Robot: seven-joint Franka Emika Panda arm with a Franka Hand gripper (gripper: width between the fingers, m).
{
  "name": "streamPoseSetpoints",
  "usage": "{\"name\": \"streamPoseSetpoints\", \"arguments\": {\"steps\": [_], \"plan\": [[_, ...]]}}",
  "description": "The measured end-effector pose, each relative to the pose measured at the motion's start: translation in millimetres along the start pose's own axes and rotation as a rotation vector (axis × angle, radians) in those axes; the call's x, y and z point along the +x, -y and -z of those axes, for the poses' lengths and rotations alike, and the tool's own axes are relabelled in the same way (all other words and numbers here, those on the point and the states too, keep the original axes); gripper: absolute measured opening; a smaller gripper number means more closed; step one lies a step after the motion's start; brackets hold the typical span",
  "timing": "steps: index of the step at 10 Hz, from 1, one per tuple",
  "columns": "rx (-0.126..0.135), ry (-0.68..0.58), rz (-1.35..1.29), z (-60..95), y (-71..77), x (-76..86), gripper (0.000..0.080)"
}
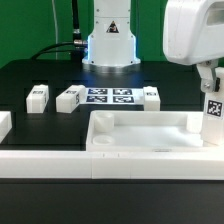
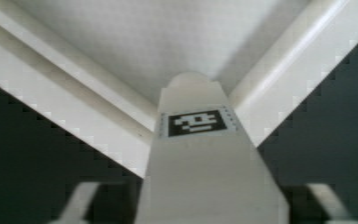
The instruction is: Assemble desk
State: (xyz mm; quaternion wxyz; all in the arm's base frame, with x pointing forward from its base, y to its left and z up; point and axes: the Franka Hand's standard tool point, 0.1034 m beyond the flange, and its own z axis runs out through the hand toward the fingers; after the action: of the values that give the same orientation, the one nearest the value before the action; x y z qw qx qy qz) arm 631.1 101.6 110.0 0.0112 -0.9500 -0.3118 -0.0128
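Note:
The desk top (image 1: 140, 138), a wide white tray-like slab with raised corner sockets, lies open side up on the black table. My gripper (image 1: 209, 78) is shut on a white square-section leg (image 1: 213, 108) with a tag, holding it upright at the slab's end on the exterior view's right. In the wrist view the held leg (image 2: 197, 150) sits between my fingers (image 2: 78, 205), its far end over an inner corner of the slab (image 2: 194, 40). Three more legs lie behind: two (image 1: 38, 97) (image 1: 68, 98) at the exterior view's left, one (image 1: 151, 95) beside the marker board.
The marker board (image 1: 108, 96) lies flat in front of the robot base (image 1: 108, 45). A long low white rail (image 1: 50, 162) runs along the front of the slab. A white piece (image 1: 3, 125) shows at the exterior view's left edge.

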Motion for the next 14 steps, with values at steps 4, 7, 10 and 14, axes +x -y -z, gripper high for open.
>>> {"name": "streamPoseSetpoints", "arguments": {"steps": [4, 7, 10, 14], "plan": [[0.003, -0.001, -0.06, -0.1, 0.6, 0.2, 0.0288], [0.01, -0.003, -0.381, -0.6, 1.9, 0.4, 0.0288], [0.02, -0.021, -0.651, -1.5, 0.7, -0.1, 0.029], [0.033, -0.034, -1.138, -2.5, 2.1, -0.5, 0.0291]]}}
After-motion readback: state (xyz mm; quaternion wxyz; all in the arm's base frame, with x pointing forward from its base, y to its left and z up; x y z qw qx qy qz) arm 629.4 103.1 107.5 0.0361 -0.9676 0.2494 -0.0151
